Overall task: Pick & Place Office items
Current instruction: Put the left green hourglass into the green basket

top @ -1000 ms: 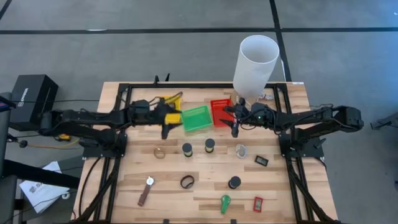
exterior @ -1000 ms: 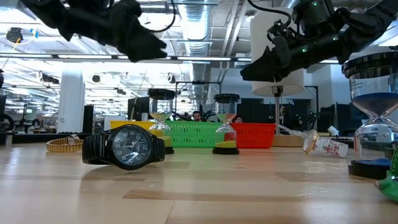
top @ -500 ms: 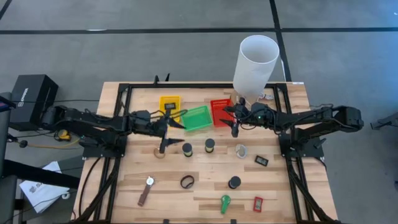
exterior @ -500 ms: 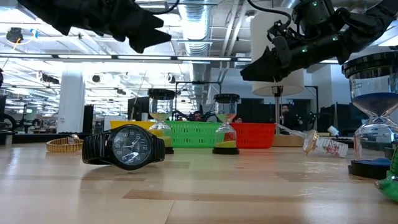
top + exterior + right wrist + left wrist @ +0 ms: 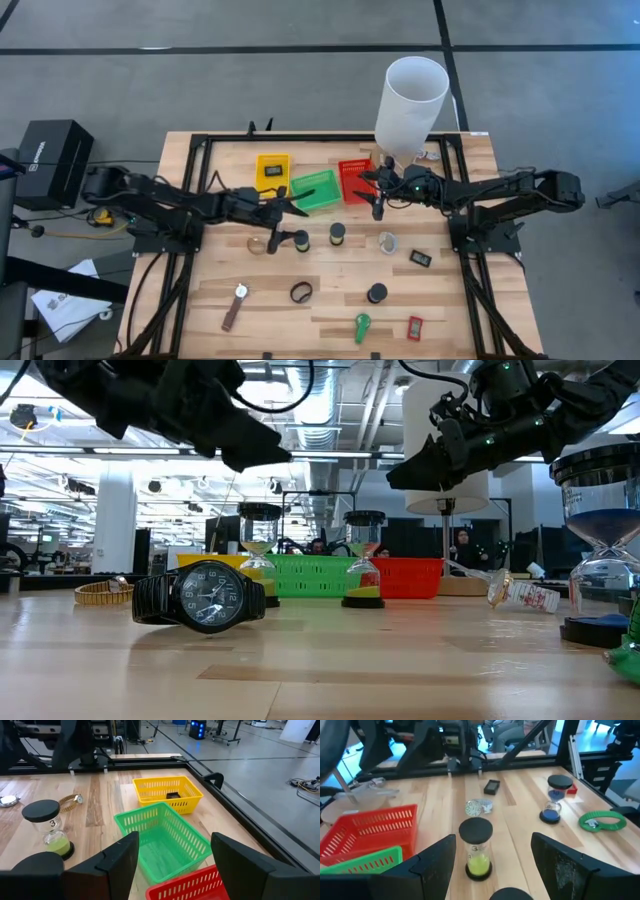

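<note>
My left gripper (image 5: pixel 288 222) (image 5: pixel 493 840) is open and hovers above the table, just left of a dark-capped hourglass (image 5: pixel 301 240). A second hourglass with green sand (image 5: pixel 476 847) (image 5: pixel 337 234) stands upright ahead of it. My right gripper (image 5: pixel 378 197) (image 5: pixel 175 837) is open and holds nothing, up over the red tray (image 5: pixel 353 180). Loose on the wood lie a gold band (image 5: pixel 257 245), a black watch (image 5: pixel 300 292) (image 5: pixel 200 597), a brown-strap watch (image 5: pixel 234 305), a pale watch (image 5: pixel 387 242), a black rectangle (image 5: pixel 420 258), a third hourglass (image 5: pixel 376 293), a green watch (image 5: pixel 362 325) and a red rectangle (image 5: pixel 414 328).
The yellow tray (image 5: pixel 273 170) holds a small black item (image 5: pixel 172 796). The green tray (image 5: pixel 315 190) sits between the yellow and red ones. A tall white cylinder (image 5: pixel 412 105) stands at the far right. A black frame (image 5: pixel 200 140) rims the table.
My left gripper has swung from over the yellow tray toward the table's near edge, then a little to the right, ending beside the left hourglass. The yellow tray and the black item in it now show uncovered. My right arm has kept still.
</note>
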